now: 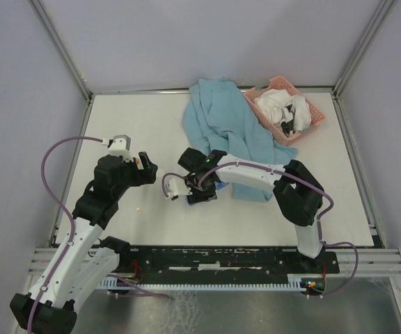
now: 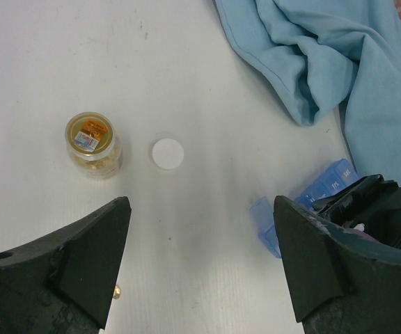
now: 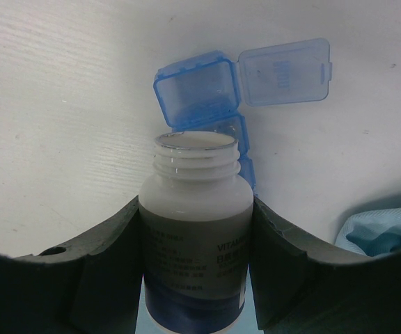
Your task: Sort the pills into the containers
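– What does the pill organiser strip point(image 3: 207, 94) look like?
– It is a narrow row of square compartments in translucent blue plastic, lying flat on the matte white table point(image 1: 117, 125). The end compartment is open, and its hinged lid point(image 3: 284, 73) is thrown back flat beside it.

– What is near it?
– A white plastic bottle point(image 3: 195, 209) is tipped over it. The bottle is smooth, has a ribbed screw neck and a dark printed label, and carries no cap. Its mouth sits just short of the open compartment. In the left wrist view a round white cap point(image 2: 167, 154) lies left of the strip. Farther left is a small clear jar point(image 2: 92, 142) with a gold lid and tan lumps inside. A rumpled light-blue cloth point(image 2: 326, 56) is heaped on the far side of the strip. Past the cloth sits a pink mesh basket point(image 1: 310, 111).

– Are any pills loose?
– One tan pill point(image 1: 138, 208) rests on the table left of the strip, well apart from it. It is on the side toward the arm bases.

– And the arms?
– The right arm reaches in over the strip with its elbow bent, and the right gripper point(image 3: 195, 202) clamps both fingers on the bottle's body. The left gripper point(image 2: 200, 205) hangs above the table left of the strip. Its fingers point(image 2: 82, 264) are spread wide with nothing between them.
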